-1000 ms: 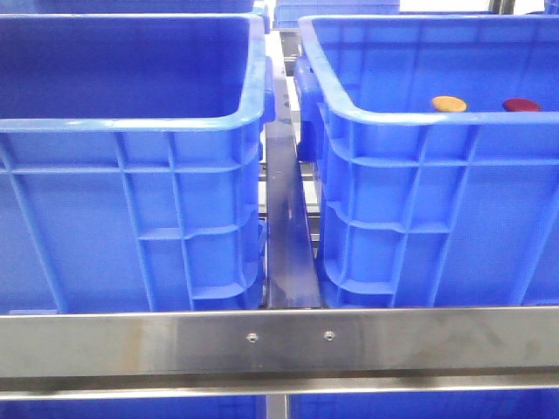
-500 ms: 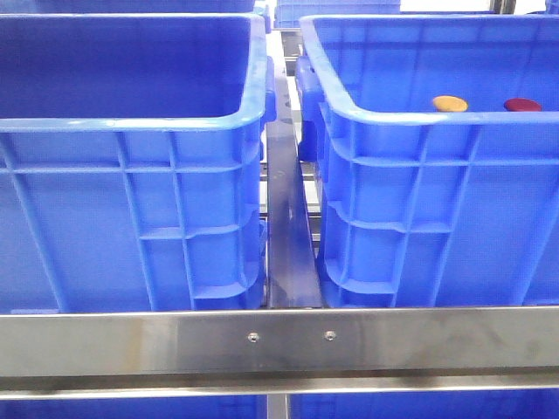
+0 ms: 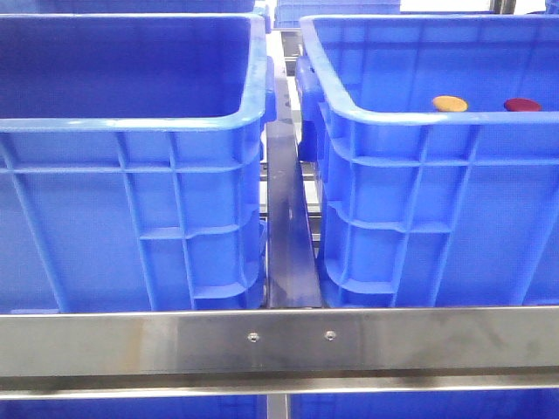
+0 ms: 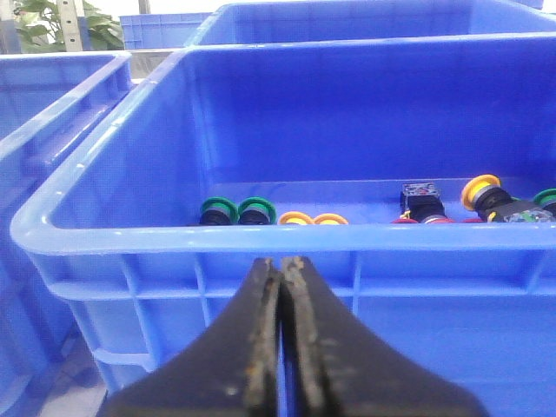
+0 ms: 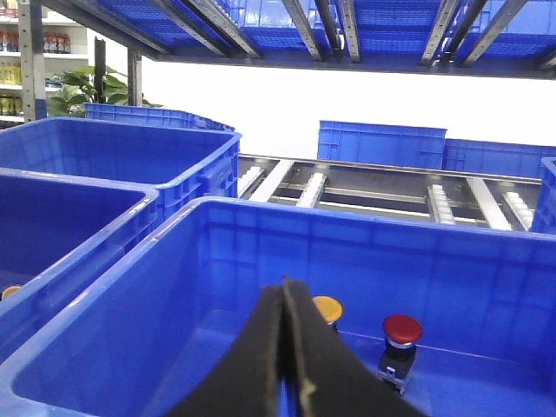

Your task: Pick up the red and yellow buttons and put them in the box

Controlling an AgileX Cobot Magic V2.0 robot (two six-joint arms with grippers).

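Nothing has shifted in the front view since a second ago: the yellow button [image 3: 449, 104] and red button [image 3: 521, 105] sit in the right-hand crate [image 3: 419, 209], the left crate [image 3: 131, 218] beside it. Picking looks not yet begun. Left gripper [image 4: 282, 265] and right gripper [image 5: 285, 287] hover closed, holding nothing; one must open and descend

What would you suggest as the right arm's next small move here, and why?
Probably open the right claw and ease it down toward the yellow button. Its jaws are pressed together and empty, above the rim of the blue crate, while the yellow button and the red button stand untouched inside by the far wall. The left claw is shut too.
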